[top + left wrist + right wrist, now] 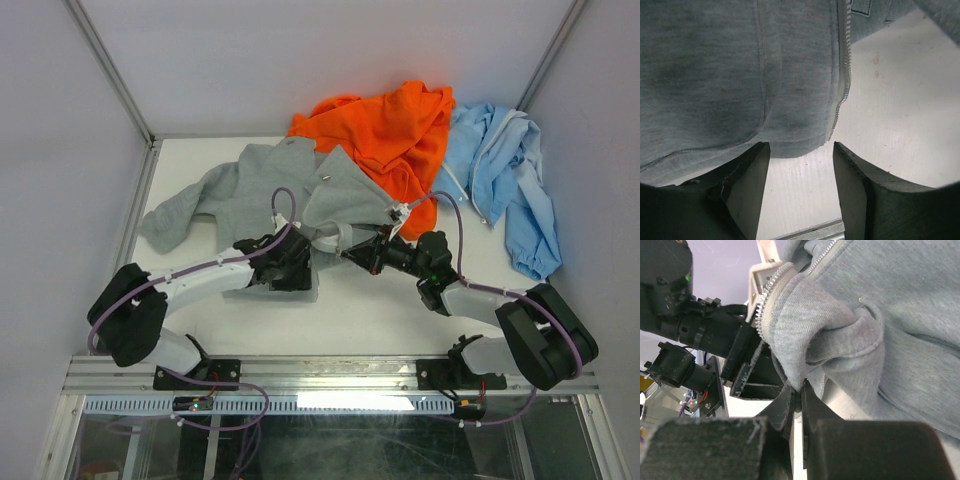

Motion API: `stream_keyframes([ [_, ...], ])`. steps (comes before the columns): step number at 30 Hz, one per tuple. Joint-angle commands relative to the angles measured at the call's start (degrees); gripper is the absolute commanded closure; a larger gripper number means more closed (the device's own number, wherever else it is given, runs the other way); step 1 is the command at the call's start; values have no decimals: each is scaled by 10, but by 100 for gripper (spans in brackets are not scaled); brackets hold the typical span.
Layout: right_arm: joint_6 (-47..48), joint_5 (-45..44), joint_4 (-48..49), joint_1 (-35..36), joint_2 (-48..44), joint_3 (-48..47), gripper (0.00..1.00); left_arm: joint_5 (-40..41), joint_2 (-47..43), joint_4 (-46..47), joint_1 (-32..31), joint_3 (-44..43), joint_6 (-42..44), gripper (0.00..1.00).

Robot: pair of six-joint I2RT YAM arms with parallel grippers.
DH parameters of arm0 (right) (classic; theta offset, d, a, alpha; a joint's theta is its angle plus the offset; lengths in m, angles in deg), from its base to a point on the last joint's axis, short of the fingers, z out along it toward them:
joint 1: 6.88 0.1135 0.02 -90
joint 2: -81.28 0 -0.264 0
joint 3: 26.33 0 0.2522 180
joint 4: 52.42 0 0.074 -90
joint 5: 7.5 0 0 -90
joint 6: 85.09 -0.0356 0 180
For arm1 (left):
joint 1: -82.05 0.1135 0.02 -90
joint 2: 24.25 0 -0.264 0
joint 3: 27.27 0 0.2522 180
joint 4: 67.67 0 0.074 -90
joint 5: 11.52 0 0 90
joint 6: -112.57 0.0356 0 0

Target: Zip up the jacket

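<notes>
The grey fleece jacket [250, 185] lies spread on the white table, its front open. My left gripper [290, 262] is open and empty at the jacket's bottom hem. In the left wrist view its fingers [801, 147] stand apart just below the hem [790, 130], with one row of pale zipper teeth [844, 85] running up the edge. My right gripper [365, 252] is shut on a fold of the jacket's front edge [790, 340]. In the right wrist view the fingers [801, 389] pinch grey fabric beside zipper teeth [767, 290]. The zipper slider is not visible.
A bright orange garment [385, 130] lies at the back middle, overlapping the grey jacket's right side. A light blue jacket [505, 170] lies at the back right. The left arm's wrist [695, 330] is close to the right gripper. Metal frame rail [320, 372] at the near edge.
</notes>
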Motion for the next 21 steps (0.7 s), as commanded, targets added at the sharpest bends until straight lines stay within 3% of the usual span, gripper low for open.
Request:
stream_keyframes([
  [1, 1, -12, 38, -3, -13, -2, 100, 60, 58, -68, -28, -76, -7, 45],
  [14, -28, -5, 79, -4, 8, 3, 100, 72, 190, -94, -52, -117, -12, 46],
  [21, -19, -12, 60, -5, 4, 2, 100, 84, 240, -83, -58, -87, -23, 65],
])
